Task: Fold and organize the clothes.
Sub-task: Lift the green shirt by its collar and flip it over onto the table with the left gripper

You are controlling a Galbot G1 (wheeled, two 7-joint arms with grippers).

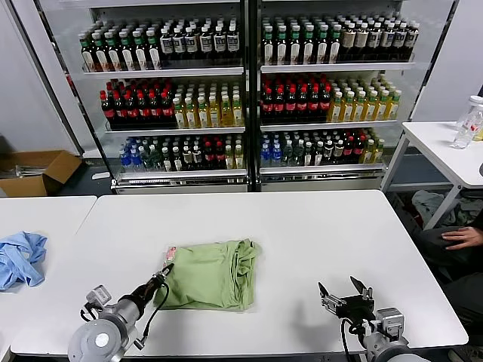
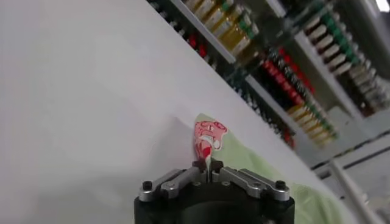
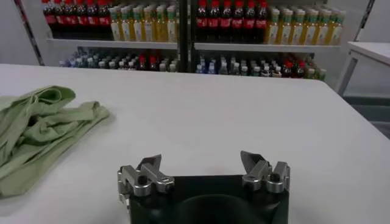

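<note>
Meanwhile, left claw [image 1: 167,269], tips pressed together, pinches the folded green shirt [image 1: 215,273] at its near-left edge. Right claw [image 1: 345,289] hovers spread apart over bare tabletop [image 1: 302,226], shirt well to its left.

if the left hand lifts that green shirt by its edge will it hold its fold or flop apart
Probably flops: the green shirt lies in soft, wrinkled folds, so loose layers would likely sag open. It looks thin, so likely light. The left hand, shut at the shirt's edge, would likely lift it off the smooth white table. The right hand sits open, apart.
</note>
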